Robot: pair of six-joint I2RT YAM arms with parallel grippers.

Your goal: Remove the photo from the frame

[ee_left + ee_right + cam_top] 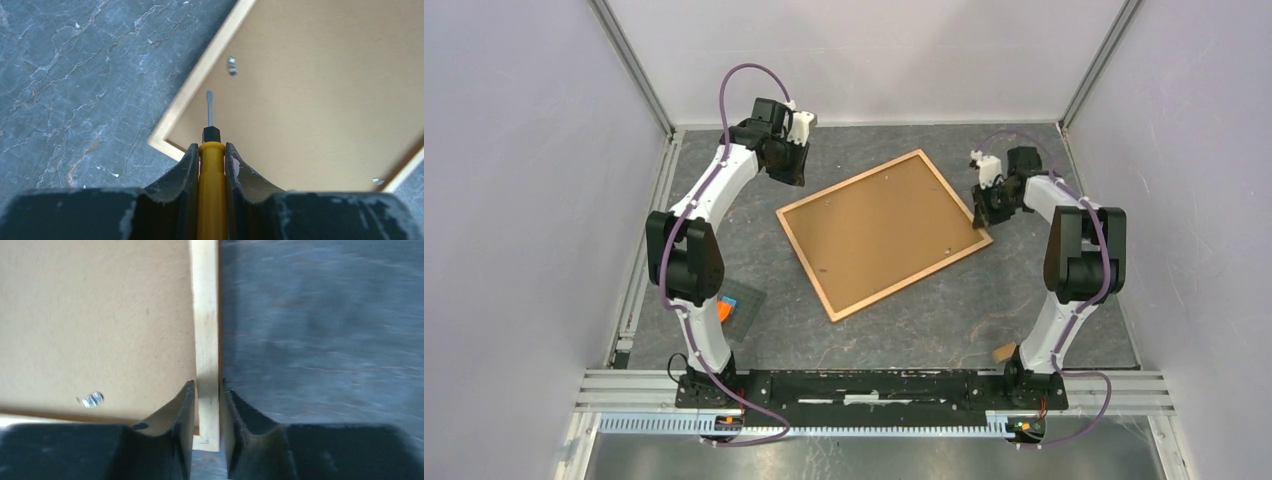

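Note:
The frame (884,232) lies back up and skewed in the middle of the table, its narrow wooden border around a plain brown backing board. The photo is hidden beneath that board. My left gripper (789,172) hovers by the frame's far left corner, shut on a yellow-handled screwdriver (211,180). The blade tip (209,96) points over the board just inside the border, short of a small metal clip (232,65). My right gripper (980,212) is at the frame's right corner, its jaws loosely astride the wooden border (206,355). Another clip (92,400) shows beside it.
A small grey plate with an orange block (734,308) sits near the left arm's base. A small brown scrap (1004,351) lies by the right arm's base. Pale walls enclose the dark marbled table (924,320) on three sides.

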